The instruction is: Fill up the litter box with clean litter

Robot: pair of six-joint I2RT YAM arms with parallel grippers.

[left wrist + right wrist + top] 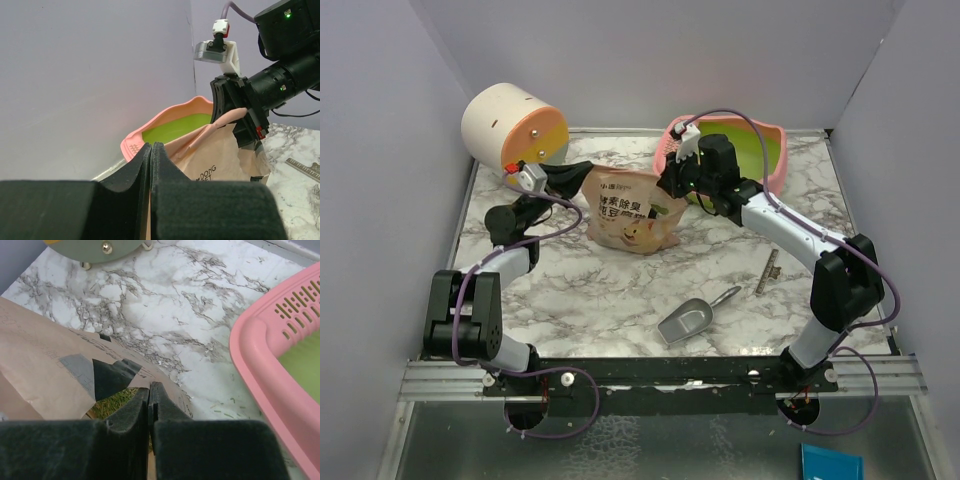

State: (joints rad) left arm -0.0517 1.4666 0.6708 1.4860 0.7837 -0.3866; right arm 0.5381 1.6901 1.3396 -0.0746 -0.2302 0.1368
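Note:
The litter box (772, 150), with a pink rim and a lime-green basin, stands at the back right; its basin shows no litter. A beige cat-printed bag (632, 212) stands upright just left of it. My left gripper (576, 180) is shut on the bag's top left edge, and my right gripper (672, 186) is shut on its top right edge. In the right wrist view the mouth gapes a little beside my closed right gripper (150, 388), showing clean litter (111, 403) inside as greenish granules. The left wrist view looks past my closed left gripper (151, 148) over the bag (220, 160) to the box (175, 127).
A cream-and-orange cylinder (512, 130) lies at the back left, close behind my left arm. A grey metal scoop (690, 320) rests near the front middle. A thin ruler-like strip (769, 270) lies by my right arm. A few stray granules (225, 407) dot the marble beside the box.

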